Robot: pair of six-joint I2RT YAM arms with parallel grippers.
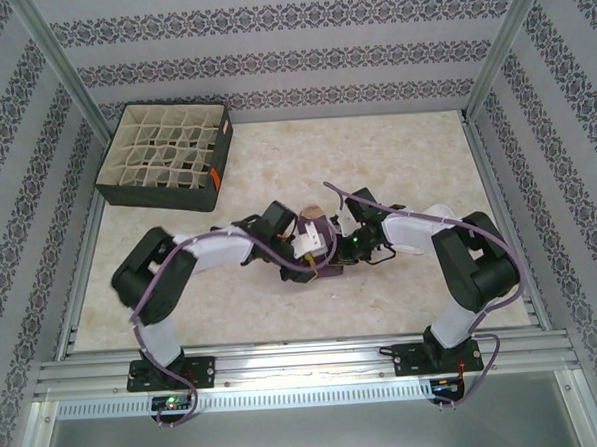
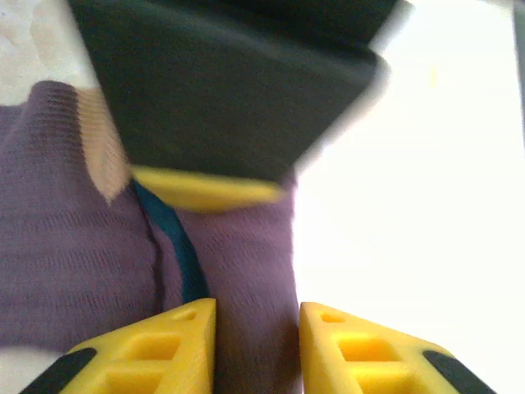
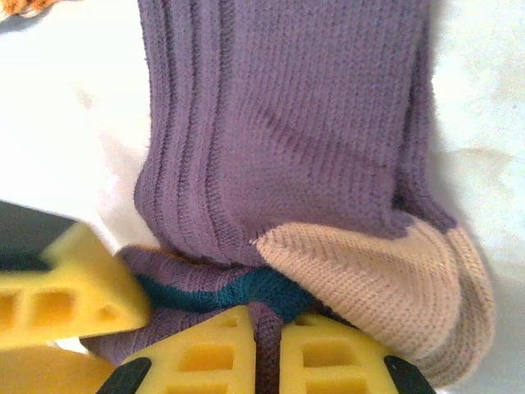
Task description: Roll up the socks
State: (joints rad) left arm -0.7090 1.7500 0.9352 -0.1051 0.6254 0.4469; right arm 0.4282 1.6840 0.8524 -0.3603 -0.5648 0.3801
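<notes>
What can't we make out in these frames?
- Top external: socks mostly hidden under the arms; count unclear.
- Top external: box cell contents too small.
- Left wrist: left gripper straddles the socks; grip unclear.
- Right wrist: socks' far end cut off by top edge.

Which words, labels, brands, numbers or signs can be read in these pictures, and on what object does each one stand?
No text can be read in any view.
On the dark divider box, the orange tag: too small to read; I cannot tell if it bears writing.
On the purple sock: plain knit with a tan patch and a teal stripe, no lettering visible.
</notes>
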